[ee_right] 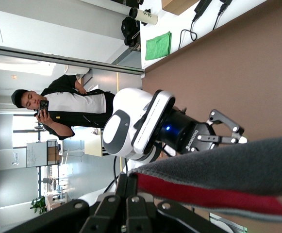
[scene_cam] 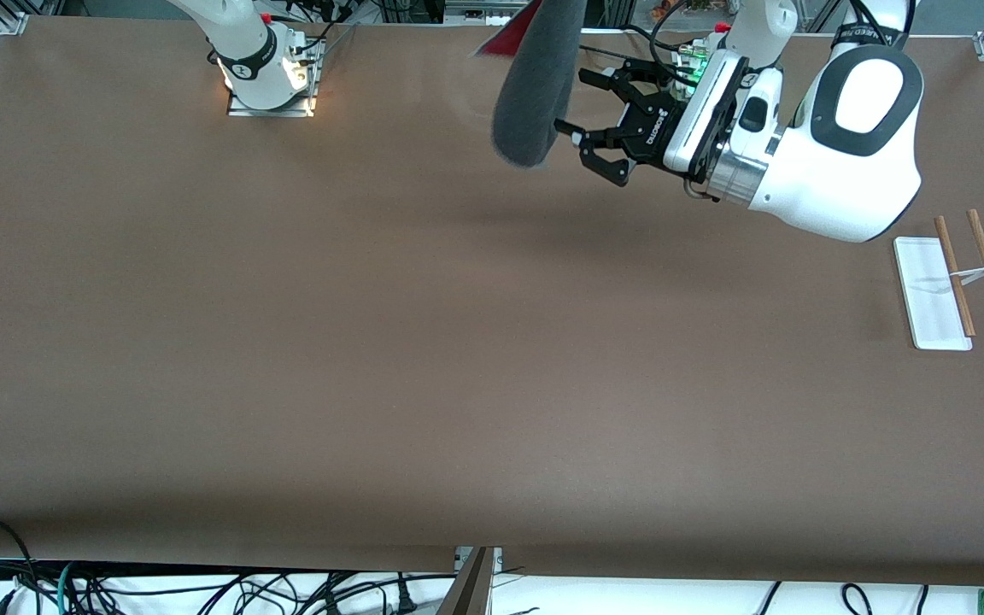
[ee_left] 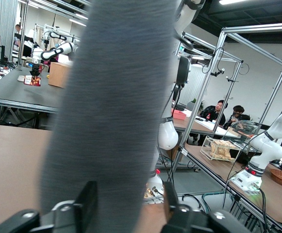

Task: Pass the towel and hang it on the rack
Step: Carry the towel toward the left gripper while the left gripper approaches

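The towel (scene_cam: 535, 85) hangs in the air over the robots' end of the table, dark grey face showing, with a pink-red strip at its top. My right gripper (ee_right: 133, 191) is shut on the towel's top corner (ee_right: 228, 170); it is out of the front view. My left gripper (scene_cam: 573, 102) is open, level with the towel's lower part. In the left wrist view the towel (ee_left: 111, 97) hangs just ahead of the open fingers (ee_left: 86, 204) of the left gripper (ee_left: 128, 204). The rack (scene_cam: 975, 273) stands on its white base (scene_cam: 928, 290) at the left arm's end of the table.
The right arm's base (scene_cam: 266, 68) stands at the table's robot edge. Cables (scene_cam: 202, 589) lie below the table's front edge. The left arm's bulky wrist (scene_cam: 842, 145) hovers over the table near the rack.
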